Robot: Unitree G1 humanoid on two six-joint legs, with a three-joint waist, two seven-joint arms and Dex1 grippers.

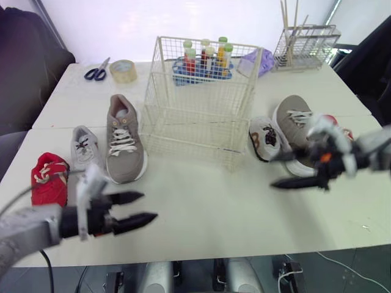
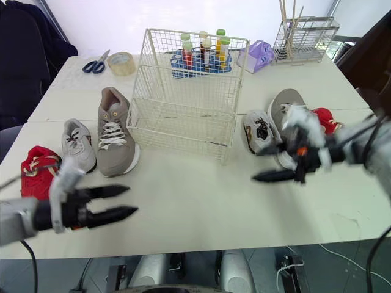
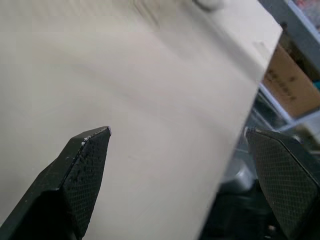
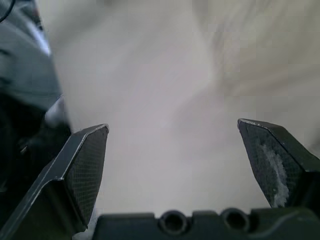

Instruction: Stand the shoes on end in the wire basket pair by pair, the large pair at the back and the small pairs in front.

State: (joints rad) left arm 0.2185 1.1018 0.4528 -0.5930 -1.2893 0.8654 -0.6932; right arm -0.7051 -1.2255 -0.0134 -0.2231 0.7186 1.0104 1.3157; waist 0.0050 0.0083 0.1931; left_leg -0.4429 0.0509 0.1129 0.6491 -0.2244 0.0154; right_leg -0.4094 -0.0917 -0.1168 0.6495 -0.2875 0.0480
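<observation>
The cream wire basket (image 1: 201,97) stands empty at the table's middle back. Left of it lie a large taupe shoe (image 1: 124,139), a small grey shoe (image 1: 84,147) and a small red shoe (image 1: 49,178). Right of it lie a small white shoe (image 1: 266,138), the other large taupe shoe (image 1: 293,125) and a red shoe (image 2: 325,119) partly hidden behind my right arm. My left gripper (image 1: 142,208) hovers open over the bare table, in front of the left shoes. My right gripper (image 1: 278,170) is open, just in front of the right shoes, holding nothing.
Behind the basket sits a blue tray of bottles (image 1: 204,61). Scissors (image 1: 96,71) and a tape roll (image 1: 123,70) lie at the back left. A metal rack with sticks (image 1: 305,39) and a purple pouch (image 2: 256,56) stand at the back right.
</observation>
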